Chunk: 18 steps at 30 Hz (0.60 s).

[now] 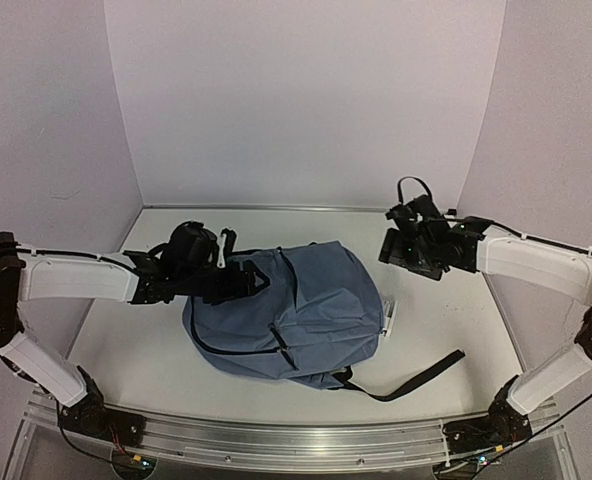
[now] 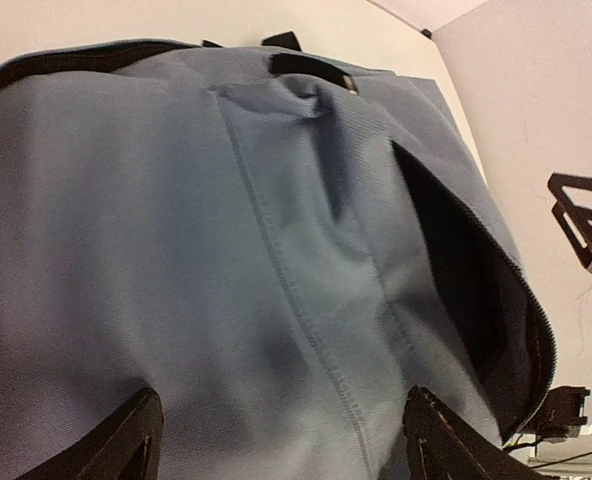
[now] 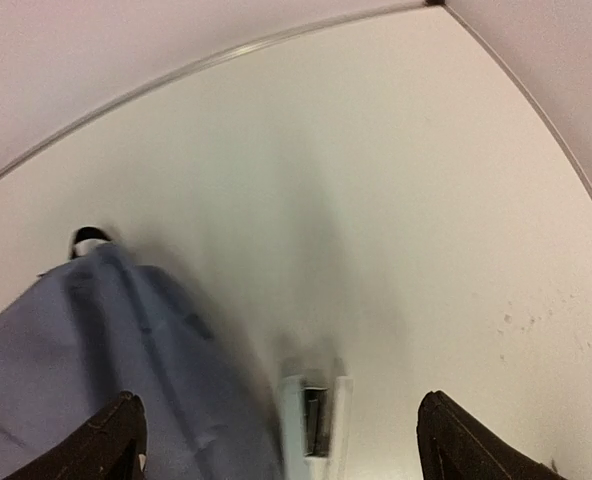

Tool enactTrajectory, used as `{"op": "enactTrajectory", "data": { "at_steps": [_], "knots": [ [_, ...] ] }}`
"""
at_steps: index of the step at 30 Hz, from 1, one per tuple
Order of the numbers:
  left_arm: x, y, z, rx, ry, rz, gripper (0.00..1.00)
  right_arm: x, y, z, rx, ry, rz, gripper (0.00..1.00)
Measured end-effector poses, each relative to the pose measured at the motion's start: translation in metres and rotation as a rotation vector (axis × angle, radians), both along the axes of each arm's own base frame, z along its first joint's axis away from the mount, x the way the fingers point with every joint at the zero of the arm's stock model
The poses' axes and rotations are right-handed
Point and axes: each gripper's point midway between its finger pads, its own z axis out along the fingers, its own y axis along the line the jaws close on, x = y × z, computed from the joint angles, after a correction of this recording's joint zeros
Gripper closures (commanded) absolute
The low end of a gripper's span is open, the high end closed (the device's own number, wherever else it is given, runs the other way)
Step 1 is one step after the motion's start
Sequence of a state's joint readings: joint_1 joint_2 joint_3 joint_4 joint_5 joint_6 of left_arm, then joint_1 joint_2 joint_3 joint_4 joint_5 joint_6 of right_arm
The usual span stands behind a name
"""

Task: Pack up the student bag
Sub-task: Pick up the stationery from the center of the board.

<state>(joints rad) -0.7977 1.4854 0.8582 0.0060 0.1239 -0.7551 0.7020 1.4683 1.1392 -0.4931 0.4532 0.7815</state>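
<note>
The slate-blue student bag (image 1: 306, 305) lies flat in the middle of the table, its black strap (image 1: 416, 378) trailing to the front right. My left gripper (image 1: 244, 281) hovers over the bag's left end, open and empty. In the left wrist view the bag (image 2: 176, 250) fills the frame, an open pocket with black lining (image 2: 456, 270) at the right, and my gripper (image 2: 281, 450) spread wide above the fabric. My right gripper (image 1: 394, 250) is raised to the right of the bag, open and empty. It is also open (image 3: 286, 450) in the right wrist view, above the bag's edge (image 3: 66, 370).
A small white object (image 1: 388, 315) lies on the table against the bag's right side. It shows blurred in the right wrist view (image 3: 316, 420) between my fingers. White walls enclose the table on the left, back and right.
</note>
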Motion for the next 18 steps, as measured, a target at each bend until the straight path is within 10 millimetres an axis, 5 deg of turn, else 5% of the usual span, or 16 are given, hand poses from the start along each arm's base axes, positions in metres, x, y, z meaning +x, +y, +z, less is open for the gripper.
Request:
{"op": "enactTrajectory", "data": {
  "at_steps": [3,6,18],
  "knots": [
    [0.000,0.027,-0.004,0.031,0.015,0.055,0.11,-0.008,-0.040,-0.040,0.006,0.097,-0.053,0.05],
    [-0.002,0.050,-0.011,0.056,0.037,0.100,0.04,-0.019,-0.049,-0.075,0.061,0.188,-0.036,0.05],
    [-0.009,0.073,0.009,0.039,0.028,0.126,0.00,-0.016,-0.016,-0.142,0.169,0.332,0.079,0.18]
  ]
}}
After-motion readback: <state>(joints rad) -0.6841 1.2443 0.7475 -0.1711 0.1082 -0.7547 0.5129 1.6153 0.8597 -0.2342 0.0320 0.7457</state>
